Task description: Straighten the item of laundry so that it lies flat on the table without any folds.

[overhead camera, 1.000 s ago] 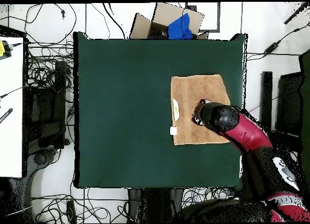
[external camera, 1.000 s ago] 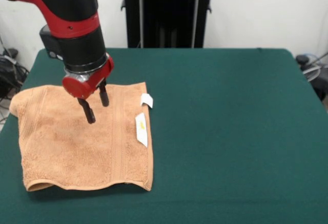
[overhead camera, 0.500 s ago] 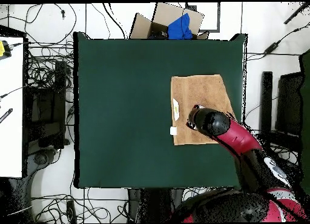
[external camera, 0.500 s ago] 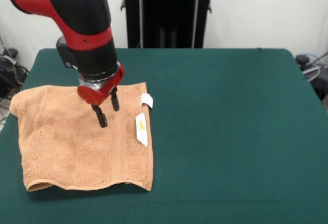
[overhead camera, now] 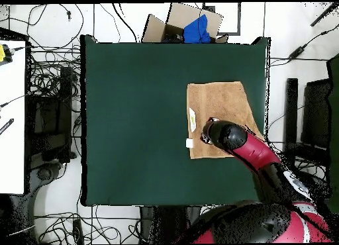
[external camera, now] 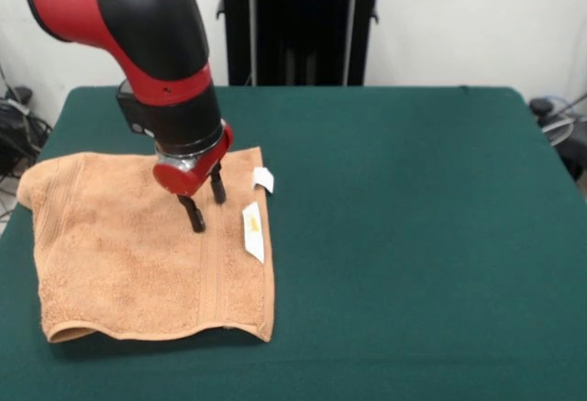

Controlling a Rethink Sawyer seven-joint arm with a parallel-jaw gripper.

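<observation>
The orange-tan towel [external camera: 128, 254] lies spread on the left part of the green table [external camera: 413, 236], with two white tags [external camera: 253, 231] along its right edge and a slight curl at its near left corner. My gripper [external camera: 207, 203] hangs open just above the towel's woven band near the tags, its two black fingers [external camera: 193, 214] apart and empty. In the overhead view the towel [overhead camera: 222, 103] sits near the table's [overhead camera: 132, 123] right side, and the arm's wrist [overhead camera: 222, 135] covers its lower part.
A cardboard box with a blue cloth [overhead camera: 195, 29] sits beyond the table's top edge in the overhead view. Cables cover the floor around the table. A white bench [overhead camera: 12, 116] stands at the left.
My gripper has moved across the towel toward the edge with the white tags, staying open. The towel has not shifted.
</observation>
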